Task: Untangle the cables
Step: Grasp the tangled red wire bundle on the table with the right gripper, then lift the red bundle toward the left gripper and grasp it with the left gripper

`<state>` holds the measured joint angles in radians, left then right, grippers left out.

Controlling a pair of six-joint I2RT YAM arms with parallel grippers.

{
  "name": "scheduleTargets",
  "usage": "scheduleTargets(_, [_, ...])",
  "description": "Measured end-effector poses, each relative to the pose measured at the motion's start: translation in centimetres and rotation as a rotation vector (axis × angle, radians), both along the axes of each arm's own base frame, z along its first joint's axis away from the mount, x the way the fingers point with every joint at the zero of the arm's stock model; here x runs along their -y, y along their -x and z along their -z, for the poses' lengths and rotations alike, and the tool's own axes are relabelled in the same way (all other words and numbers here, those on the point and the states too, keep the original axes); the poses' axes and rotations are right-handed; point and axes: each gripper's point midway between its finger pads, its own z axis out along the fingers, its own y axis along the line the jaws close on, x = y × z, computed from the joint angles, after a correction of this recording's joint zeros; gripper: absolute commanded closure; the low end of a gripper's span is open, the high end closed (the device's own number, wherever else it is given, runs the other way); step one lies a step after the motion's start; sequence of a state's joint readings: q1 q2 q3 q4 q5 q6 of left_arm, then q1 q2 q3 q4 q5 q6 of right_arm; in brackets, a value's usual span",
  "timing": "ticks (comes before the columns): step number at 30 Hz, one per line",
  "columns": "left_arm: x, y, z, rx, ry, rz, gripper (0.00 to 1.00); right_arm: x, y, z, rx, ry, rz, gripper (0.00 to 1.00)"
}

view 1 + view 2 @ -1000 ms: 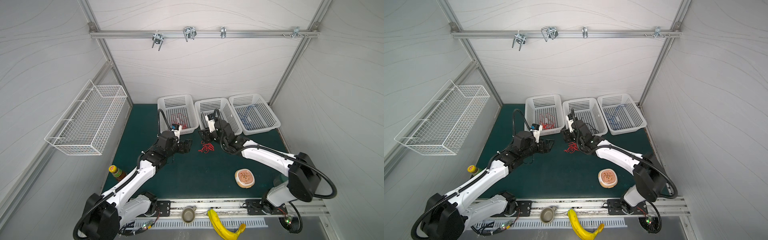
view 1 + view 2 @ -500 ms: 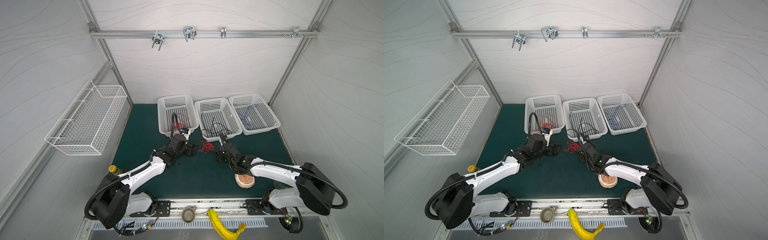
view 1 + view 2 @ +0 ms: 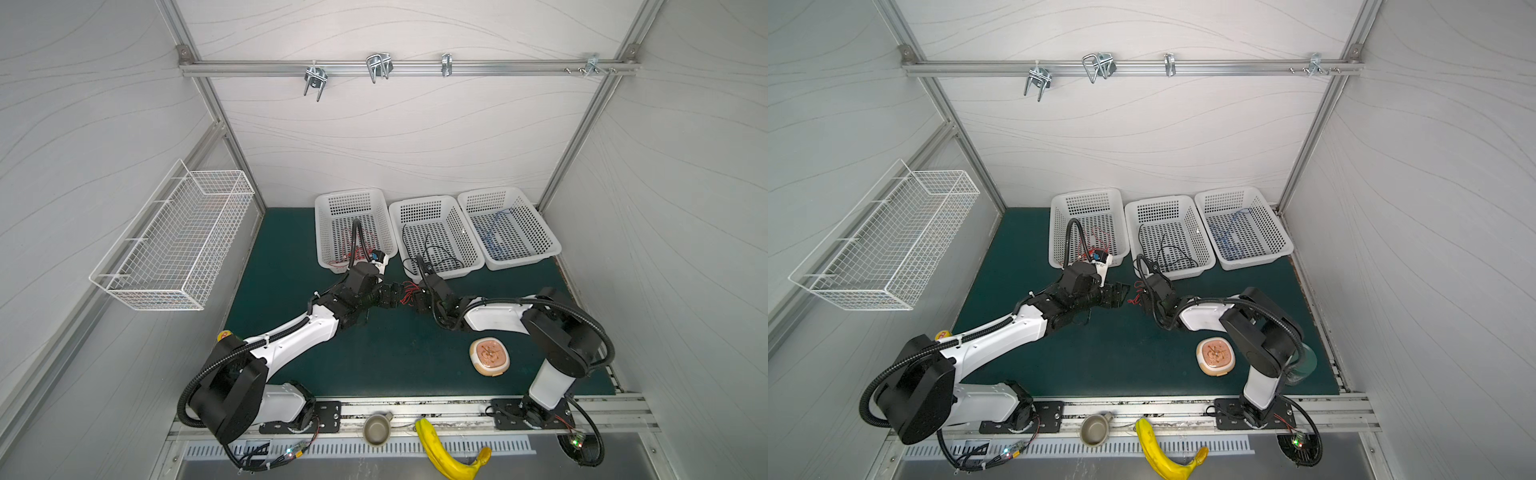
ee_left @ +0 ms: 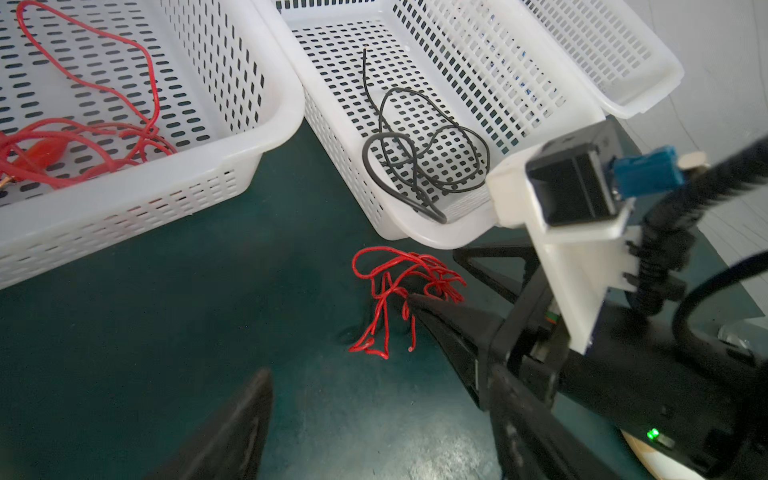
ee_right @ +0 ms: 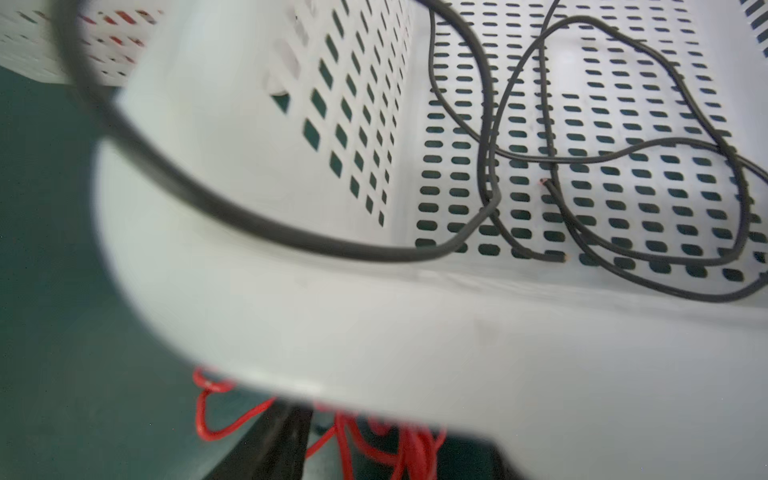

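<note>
On the mat, the left gripper hovers with jaws spread and empty, while the right gripper straddles the red tangle, jaws apart, probably lining up a pinch. Just beyond, black cables lie in the middle basket.

Baskets: were white plastic, perforated, smooth with a soft sheen.
Table mat: was dark green, matt, finely grained.
Red cables: had a thin, glossy plastic sheath.
Black cables: had a dull, rubbery sheath.
Wall rack, left: was white-coated metal wire.
Overhead rail, far: was bare, satin-finished metal.
</note>
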<state>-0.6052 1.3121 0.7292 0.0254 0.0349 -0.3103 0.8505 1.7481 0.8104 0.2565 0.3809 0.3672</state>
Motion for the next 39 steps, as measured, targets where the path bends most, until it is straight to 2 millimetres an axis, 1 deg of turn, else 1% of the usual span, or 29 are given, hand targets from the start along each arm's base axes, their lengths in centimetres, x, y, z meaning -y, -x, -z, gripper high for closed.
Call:
scheduleTargets(3, [-0.1, 0.1, 0.2, -0.005, -0.006, -0.002, 0.18, 0.1, -0.1, 0.9, -0.011, 0.009, -0.003, 0.65])
scheduleTargets(4, [-0.1, 0.1, 0.2, -0.006, -0.008, -0.003, 0.18, 0.0, -0.1, 0.9, -0.012, 0.001, -0.006, 0.72])
scheduleTargets(5, [-0.2, 0.1, 0.2, -0.006, -0.009, -0.004, 0.18, -0.1, -0.1, 0.8, -0.006, -0.007, -0.013, 0.76])
scheduleTargets(6, [-0.2, 0.1, 0.3, -0.007, -0.010, -0.004, 0.18, -0.2, 0.0, 0.7, -0.001, -0.016, -0.019, 0.78])
scheduleTargets(9, [-0.2, 0.1, 0.4, -0.012, -0.013, -0.005, 0.18, 0.0, 1.1, 0.8, -0.004, -0.027, -0.059, 0.91])
scheduleTargets(13, [-0.2, 0.1, 0.4, -0.013, -0.013, -0.003, 0.18, 0.3, 3.2, -0.3, 0.007, -0.041, -0.126, 0.99])
scheduleTargets(17, [0.0, 0.2, 0.4, -0.015, -0.009, 0.007, 0.18, -0.7, 5.5, -2.2, 0.022, -0.062, -0.227, 1.00])
scheduleTargets(19, [0.2, 0.4, 0.4, -0.018, -0.003, 0.020, 0.18, -1.5, 6.5, -3.6, 0.029, -0.100, -0.282, 1.00])
scheduleTargets(23, [0.8, 0.8, 0.1, -0.026, 0.021, 0.056, 0.18, -2.3, 7.7, -6.5, 0.048, -0.180, -0.353, 0.96])
scheduleTargets(27, [1.5, 1.4, -1.2, -0.013, 0.070, 0.103, 0.18, -2.9, 8.6, -8.4, 0.058, -0.234, -0.410, 0.95])
scheduleTargets(30, [1.8, 1.9, -2.3, 0.003, 0.098, 0.129, 0.19, -3.2, 9.0, -9.0, 0.053, -0.254, -0.437, 0.94])
scheduleTargets(34, [2.1, 2.5, -3.5, 0.024, 0.123, 0.162, 0.21, -3.4, 9.1, -9.3, 0.046, -0.261, -0.447, 0.94])
scheduleTargets(39, [2.3, 3.2, -6.7, 0.106, 0.181, 0.202, 0.24, -3.5, 9.6, -9.0, 0.021, -0.260, -0.467, 0.94])
